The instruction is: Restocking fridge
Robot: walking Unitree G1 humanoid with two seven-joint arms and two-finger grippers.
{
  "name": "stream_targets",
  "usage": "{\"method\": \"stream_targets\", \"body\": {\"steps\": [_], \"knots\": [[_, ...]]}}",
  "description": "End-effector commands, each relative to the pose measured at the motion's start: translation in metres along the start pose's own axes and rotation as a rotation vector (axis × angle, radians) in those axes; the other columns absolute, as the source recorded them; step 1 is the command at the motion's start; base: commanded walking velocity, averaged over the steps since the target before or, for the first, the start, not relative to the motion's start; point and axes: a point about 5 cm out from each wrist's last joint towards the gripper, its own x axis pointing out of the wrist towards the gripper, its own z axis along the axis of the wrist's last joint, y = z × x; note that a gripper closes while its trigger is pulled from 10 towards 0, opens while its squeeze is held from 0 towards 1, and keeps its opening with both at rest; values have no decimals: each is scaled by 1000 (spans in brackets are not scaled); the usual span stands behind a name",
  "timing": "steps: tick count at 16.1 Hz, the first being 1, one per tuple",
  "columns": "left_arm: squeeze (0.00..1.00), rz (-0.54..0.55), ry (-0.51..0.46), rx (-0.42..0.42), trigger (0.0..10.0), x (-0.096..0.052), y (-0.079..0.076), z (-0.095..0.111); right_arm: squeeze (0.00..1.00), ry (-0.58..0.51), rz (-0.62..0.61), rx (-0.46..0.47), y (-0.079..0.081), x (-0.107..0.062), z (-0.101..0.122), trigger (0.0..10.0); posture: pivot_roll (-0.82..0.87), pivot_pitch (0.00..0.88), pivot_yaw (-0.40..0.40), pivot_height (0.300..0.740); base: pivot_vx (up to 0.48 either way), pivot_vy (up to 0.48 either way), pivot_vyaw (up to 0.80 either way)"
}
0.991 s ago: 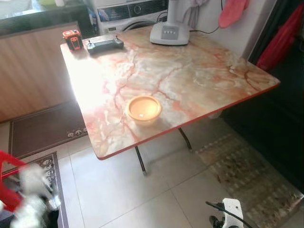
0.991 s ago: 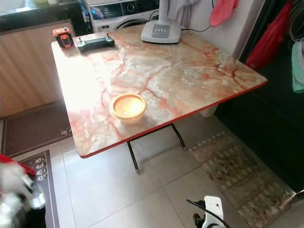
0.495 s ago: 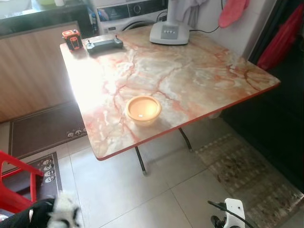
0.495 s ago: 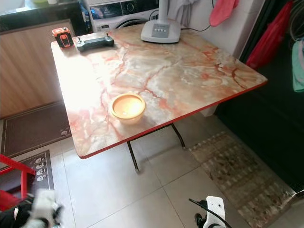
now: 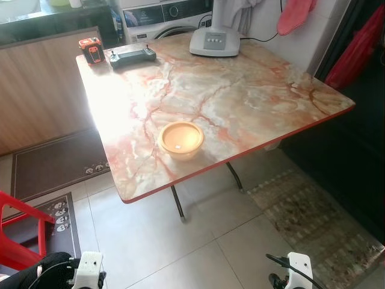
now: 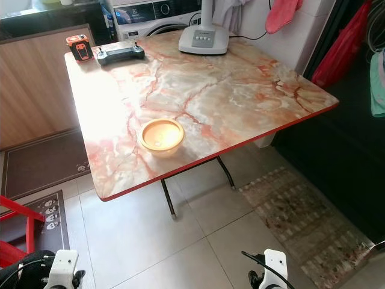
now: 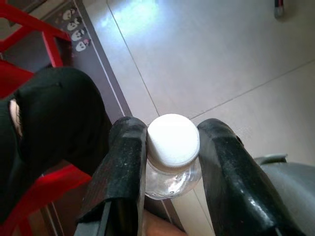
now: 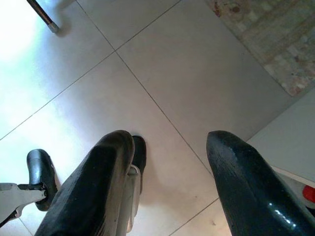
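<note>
Carrying a clear bottle (image 7: 172, 162) w/ a white cap, the left gripper (image 7: 170, 147) hangs low by the robot's side over the tile floor (image 7: 236, 64); its two black fingers (image 7: 123, 167) pinch the neck just under the cap, one each side, so the bottle is clamped by the narrow part, prob. so the cap rim stops it slipping during a walk. Beside it sit a red chair (image 5: 21, 226) and a dark mat (image 5: 60, 162).

Right gripper (image 8: 170, 147) hangs idle, fingers spread apart w/ nothing between, only floor and a rug (image 8: 261, 39) corner below.

Ahead stands a marble-look table (image 5: 258, 90) w/ a yellow bowl (image 5: 181, 138) near its front edge, a controller (image 5: 132, 55), an orange-black device (image 5: 91, 50) and a fan base (image 5: 215, 41) at the far side. No fridge can be made out, so I'd judge the bottle is in transit, restock step not yet reached.
</note>
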Motion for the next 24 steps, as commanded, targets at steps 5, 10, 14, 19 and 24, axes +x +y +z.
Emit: {"method": "stream_targets", "body": {"steps": [5,10,14,19,24], "knots": [[0,-14,60,36,10000,-4,3,-15,0,20,-3,4,0,-1,-7,10000,93,74,2,740,0,0,-438],[0,-10,108,7,10000,-7,12,-25,0,29,-3,-9,1,-1,-9,10000,102,51,8,740,0,0,-788],[0,-29,123,7,10000,-9,9,-29,0,31,0,-18,1,-1,-9,10000,103,46,8,740,0,0,-788],[0,-30,134,9,10000,-9,6,-31,0,33,-2,-21,1,-1,-9,10000,103,61,0,740,0,0,-786],[0,-29,146,3,10000,-11,5,-34,0,34,2,-28,0,-1,-8,10000,106,69,-5,740,0,0,-781]]}}
